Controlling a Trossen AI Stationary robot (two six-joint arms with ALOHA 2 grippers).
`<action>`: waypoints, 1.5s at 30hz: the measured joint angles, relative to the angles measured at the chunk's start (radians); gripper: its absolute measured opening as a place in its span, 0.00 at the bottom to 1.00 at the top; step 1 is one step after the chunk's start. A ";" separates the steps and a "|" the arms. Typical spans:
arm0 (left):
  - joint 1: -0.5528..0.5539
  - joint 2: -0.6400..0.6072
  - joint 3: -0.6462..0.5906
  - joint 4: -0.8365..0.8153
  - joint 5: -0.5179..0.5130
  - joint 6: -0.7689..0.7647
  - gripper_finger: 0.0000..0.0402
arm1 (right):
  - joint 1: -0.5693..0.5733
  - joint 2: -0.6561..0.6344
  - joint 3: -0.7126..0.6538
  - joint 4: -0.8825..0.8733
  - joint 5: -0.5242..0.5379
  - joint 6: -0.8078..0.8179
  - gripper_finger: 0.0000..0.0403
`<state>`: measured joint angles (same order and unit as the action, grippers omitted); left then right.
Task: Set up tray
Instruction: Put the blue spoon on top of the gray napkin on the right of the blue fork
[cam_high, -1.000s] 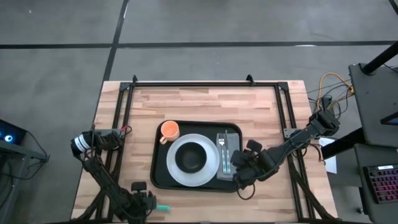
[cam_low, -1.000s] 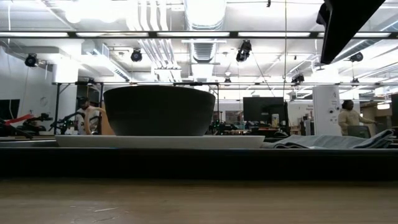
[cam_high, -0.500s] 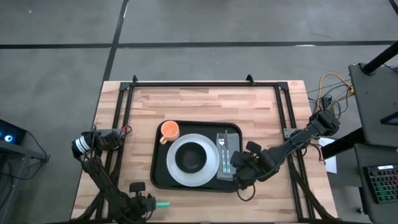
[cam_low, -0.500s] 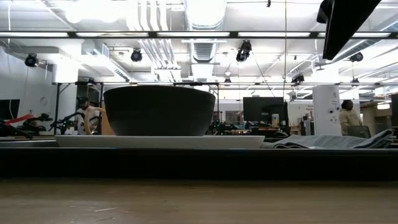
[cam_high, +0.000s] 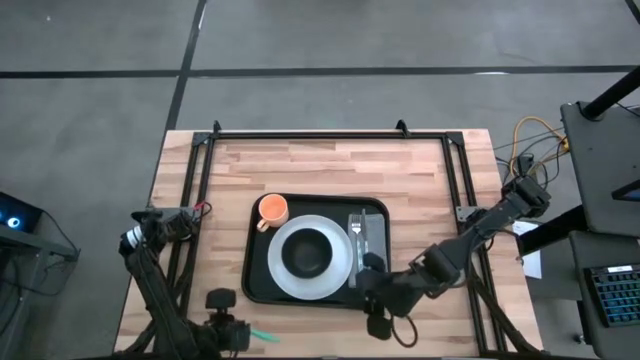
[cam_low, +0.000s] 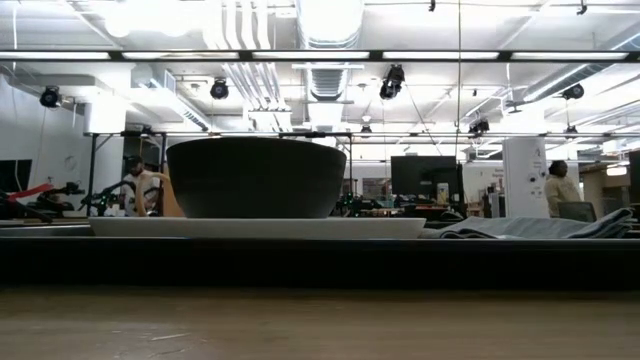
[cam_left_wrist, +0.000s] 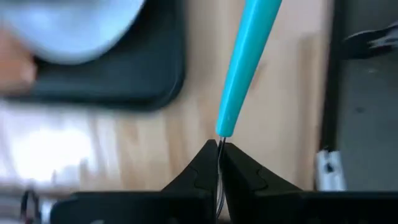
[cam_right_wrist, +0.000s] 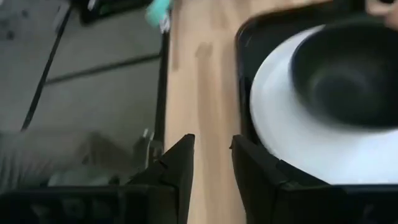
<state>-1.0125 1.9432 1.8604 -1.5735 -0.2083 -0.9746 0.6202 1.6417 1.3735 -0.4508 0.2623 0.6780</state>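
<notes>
Sitting: the tray (cam_high: 258, 285) lies on the wooden table (cam_high: 320, 170), nearer the front edge than the back, with bare wood all around it.
Open room: bare wood is behind the tray, and strips run to either side.
Tray contents: a white plate (cam_high: 283, 275) with a dark bowl (cam_high: 306, 253) on it in the middle, an orange cup (cam_high: 272, 209) in the back-left corner, a grey napkin (cam_high: 374, 235) with a fork (cam_high: 358, 240) on it along the right side.
Left gripper (cam_left_wrist: 219, 149): at the table's front-left edge, well apart from the tray, fingers clenched on the thin metal end of a utensil with a teal handle (cam_left_wrist: 247, 65).
Right gripper (cam_right_wrist: 211, 152): well above the tray's front-right rim, fingers parted with nothing between them.
Low view: bowl on plate, napkin to its right, tray rim (cam_low: 320, 262) across the front.
</notes>
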 joint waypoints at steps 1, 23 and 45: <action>0.007 0.000 0.019 0.010 -0.020 0.040 0.00 | 0.002 0.000 0.000 0.015 0.025 0.003 0.24; 0.142 0.009 -0.091 0.069 -1.044 0.665 0.00 | 0.059 -0.060 -0.065 0.170 0.494 0.270 0.26; 0.228 0.008 -0.228 0.206 -1.364 1.228 0.00 | -0.216 -0.040 -0.074 0.378 -0.072 0.046 0.45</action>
<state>-0.7841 1.9511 1.6324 -1.3678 -1.5719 0.2535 0.4038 1.6017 1.2990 -0.0728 0.1904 0.7241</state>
